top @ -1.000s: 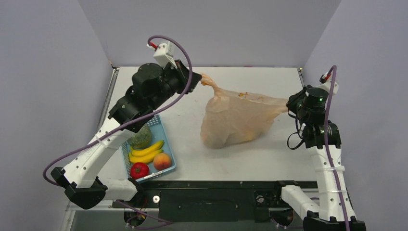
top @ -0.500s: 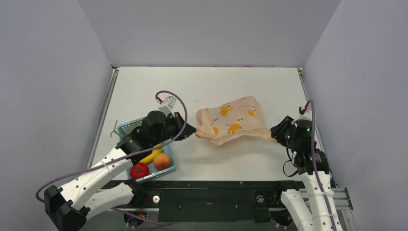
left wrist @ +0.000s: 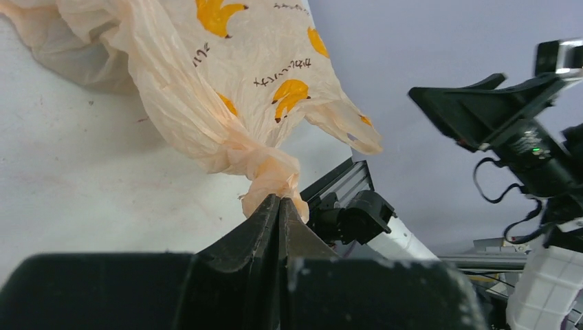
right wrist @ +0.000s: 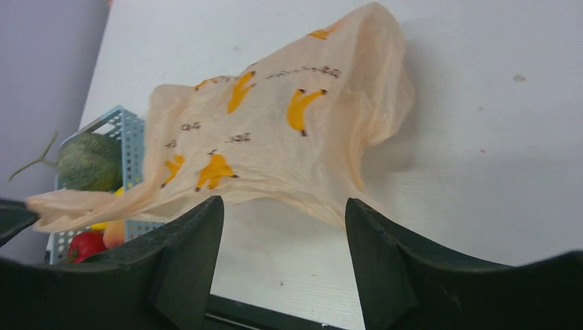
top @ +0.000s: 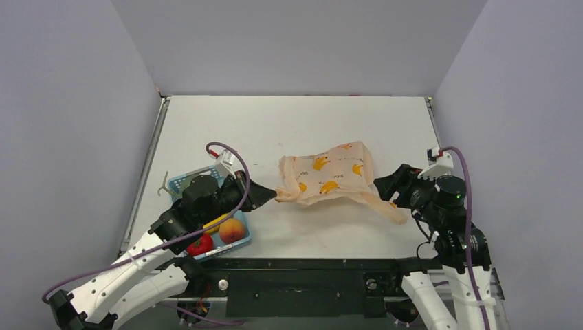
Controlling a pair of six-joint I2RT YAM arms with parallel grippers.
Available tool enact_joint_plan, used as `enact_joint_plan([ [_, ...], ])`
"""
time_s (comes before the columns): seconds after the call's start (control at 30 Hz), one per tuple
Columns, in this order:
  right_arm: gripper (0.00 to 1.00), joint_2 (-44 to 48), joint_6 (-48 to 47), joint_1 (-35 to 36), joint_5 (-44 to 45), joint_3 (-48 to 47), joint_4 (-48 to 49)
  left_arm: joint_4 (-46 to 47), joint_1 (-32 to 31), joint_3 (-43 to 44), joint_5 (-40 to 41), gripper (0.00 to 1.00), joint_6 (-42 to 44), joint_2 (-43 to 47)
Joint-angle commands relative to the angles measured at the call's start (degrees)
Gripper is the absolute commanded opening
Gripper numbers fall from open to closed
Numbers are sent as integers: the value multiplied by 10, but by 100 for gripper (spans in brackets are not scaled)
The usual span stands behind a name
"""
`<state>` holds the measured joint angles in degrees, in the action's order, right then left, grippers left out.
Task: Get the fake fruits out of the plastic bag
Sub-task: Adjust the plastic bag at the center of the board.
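Note:
The plastic bag (top: pixel 330 175), pale peach with yellow banana prints, spreads over the middle of the table. My left gripper (top: pixel 273 196) is shut on its twisted left corner (left wrist: pixel 275 175). My right gripper (top: pixel 386 191) stands open just right of the bag, its jaws wide apart with nothing between them. In the right wrist view the bag (right wrist: pixel 275 137) hangs in front of the right gripper (right wrist: pixel 285 206), its lower edge level with the fingertips and not pinched. The bag's loose right tail (top: pixel 388 210) hangs in the air. Fake fruits show in the blue basket.
A blue mesh basket (top: pixel 177 183) sits at the near left, partly under my left arm, holding a green melon (right wrist: pixel 86 161), a peach (top: pixel 232 230) and a red tomato-like fruit (top: pixel 199 244). The black rail (top: pixel 309 265) runs along the table's near edge.
Both arms have come down and toward the near edge. The bag went from hanging stretched high to hanging lower and looser. My right gripper opened and let go of the bag's right end.

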<state>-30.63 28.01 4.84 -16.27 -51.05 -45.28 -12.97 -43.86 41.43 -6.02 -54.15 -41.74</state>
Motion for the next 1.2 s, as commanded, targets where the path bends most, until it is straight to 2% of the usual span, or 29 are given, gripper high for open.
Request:
enact_joint_plan([
  [0.0, 62, -35, -22, 79, -38, -57, -16, 40, -4, -21, -13, 0, -11, 5],
  [0.17, 64, -36, 19, 214, 52, -49, 2, 50, -4, -35, -17, 0, -16, 8],
  [0.27, 64, -50, 73, 276, 47, -20, 55, 70, -4, -43, -30, 0, -15, 9],
  [0.33, 64, -60, 139, 331, 44, 22, 113, 79, -4, -48, -35, 0, -14, 11],
  [0.43, 64, -52, 278, 414, 125, 108, 194, 76, -4, -45, -34, 0, -12, 10],
  [0.5, 66, -46, 360, 439, 175, 158, 252, 72, -4, -41, -34, 0, -10, 9],
  [0.63, 69, -46, 492, 450, 229, 241, 389, 68, -4, -34, -37, 0, -6, 4],
  [0.77, 71, -67, 547, 451, 282, 280, 459, 67, -4, -28, -42, 0, -1, 1],
  [0.93, 65, -111, 560, 451, 334, 269, 455, 69, -4, -24, -44, 0, 1, 4],
  [1.07, 54, -127, 558, 456, 348, 277, 459, 61, -4, -9, -49, 0, 12, -4],
  [1.17, 57, -118, 549, 461, 364, 281, 436, 49, -4, 5, -54, 0, 22, -9],
])
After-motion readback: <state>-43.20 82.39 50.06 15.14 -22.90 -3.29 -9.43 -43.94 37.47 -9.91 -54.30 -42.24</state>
